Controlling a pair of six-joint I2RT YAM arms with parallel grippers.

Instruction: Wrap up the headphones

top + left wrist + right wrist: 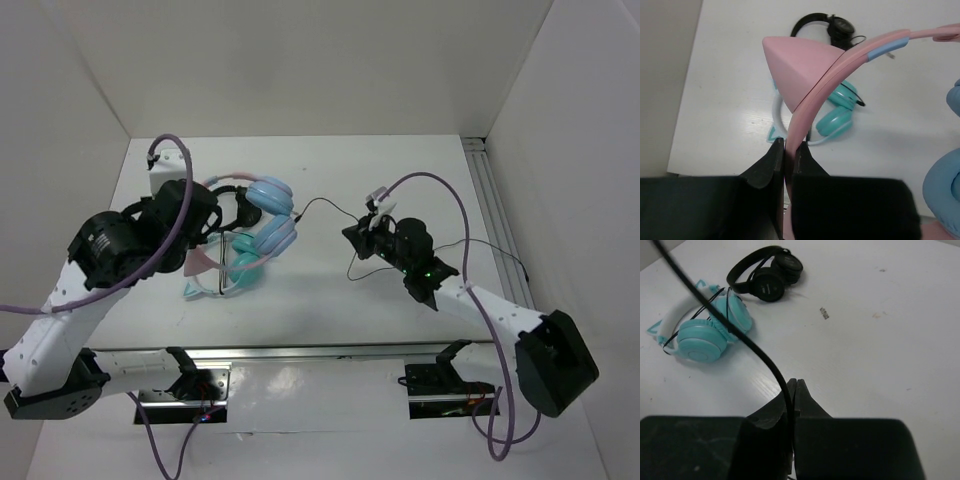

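The headphones (270, 197), with a pink headband, pink cat ears and light blue ear cups, are held up off the table at the left. My left gripper (207, 228) is shut on the pink headband (805, 105), just below a pink cat ear (800, 65). A blue ear cup (945, 187) shows at the right edge of the left wrist view. The thin black cable (320, 203) runs from the cups to my right gripper (353, 238). My right gripper (795, 385) is shut on the cable (715, 302), which rises to the upper left.
Teal cat-ear headphones (240, 272) lie on the table under the held pair, also in both wrist views (840, 112) (705, 335). Small black headphones (832, 25) (767, 275) lie behind them. White walls enclose the table; a metal rail (495, 200) runs along the right.
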